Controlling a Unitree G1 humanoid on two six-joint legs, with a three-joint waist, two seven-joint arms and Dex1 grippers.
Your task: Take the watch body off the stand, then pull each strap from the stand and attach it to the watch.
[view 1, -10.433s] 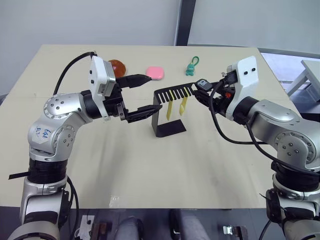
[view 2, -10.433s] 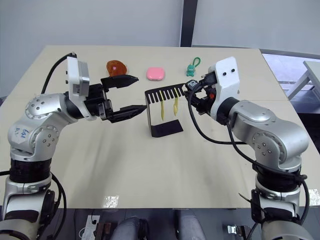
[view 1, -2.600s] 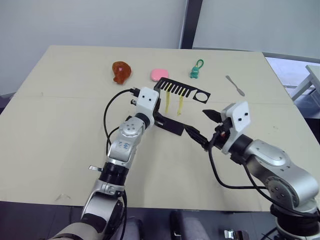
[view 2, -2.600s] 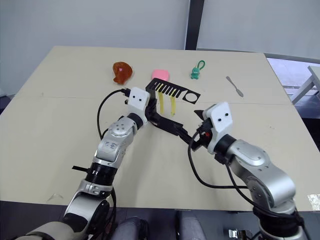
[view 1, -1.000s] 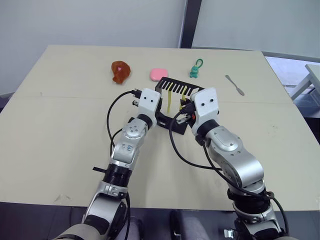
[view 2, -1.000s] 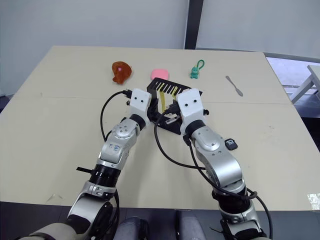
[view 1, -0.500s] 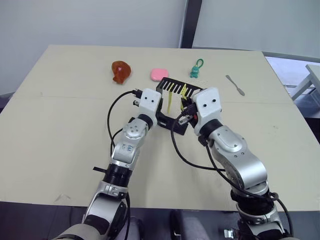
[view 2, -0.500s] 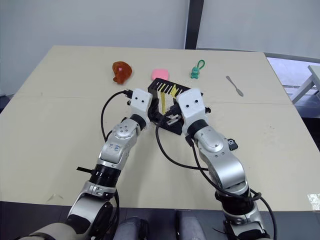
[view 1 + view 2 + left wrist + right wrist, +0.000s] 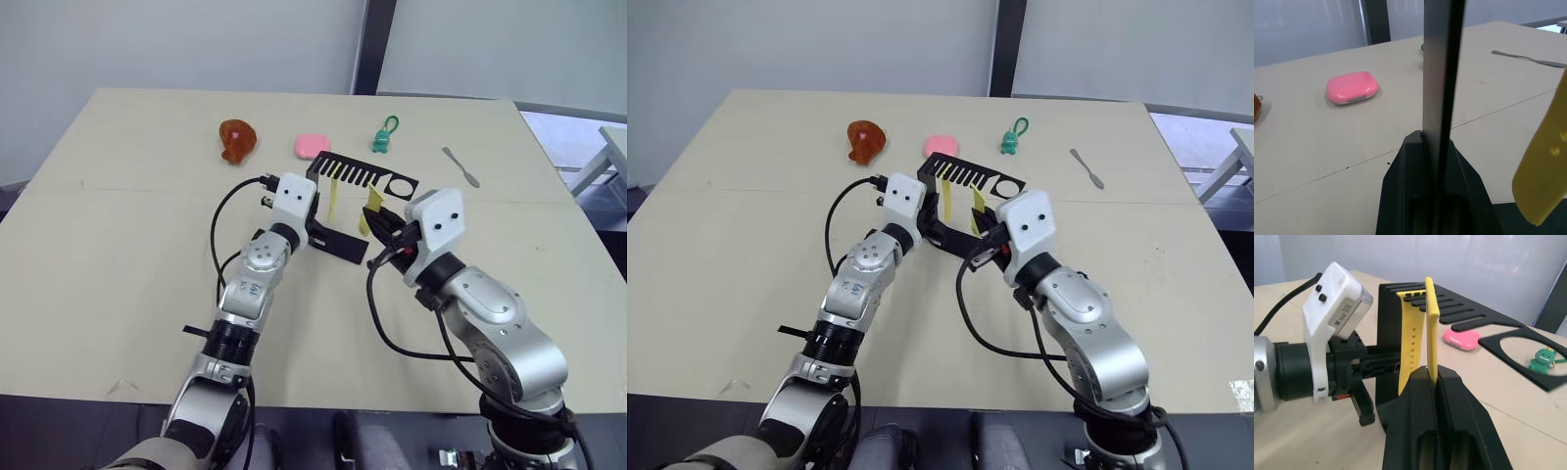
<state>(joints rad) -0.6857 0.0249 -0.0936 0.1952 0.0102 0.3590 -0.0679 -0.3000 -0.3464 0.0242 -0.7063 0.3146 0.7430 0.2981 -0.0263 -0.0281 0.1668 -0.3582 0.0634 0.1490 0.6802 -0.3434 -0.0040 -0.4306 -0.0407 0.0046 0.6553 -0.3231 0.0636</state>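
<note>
The black stand (image 9: 364,177) stands mid-table. My left gripper (image 9: 315,233) is shut on its upright (image 9: 1442,73) from the left. One yellow strap (image 9: 331,201), with small holes, hangs from the slotted top arm (image 9: 1459,313). My right gripper (image 9: 376,219) is shut on the other yellow strap (image 9: 1430,328), held upright just right of the hanging one. Whether its upper end still sits in a slot I cannot tell. The watch body is hidden.
Behind the stand lie an orange-brown object (image 9: 235,140), a pink case (image 9: 312,145) and a green keyring figure (image 9: 382,137). A grey spatula (image 9: 460,166) lies at the back right. The table's right edge is close to my right arm.
My right arm has drawn back from the stand toward the right and nearer me, with the yellow strap in its fingers. The stand's round hole now shows. The left gripper has kept its hold.
</note>
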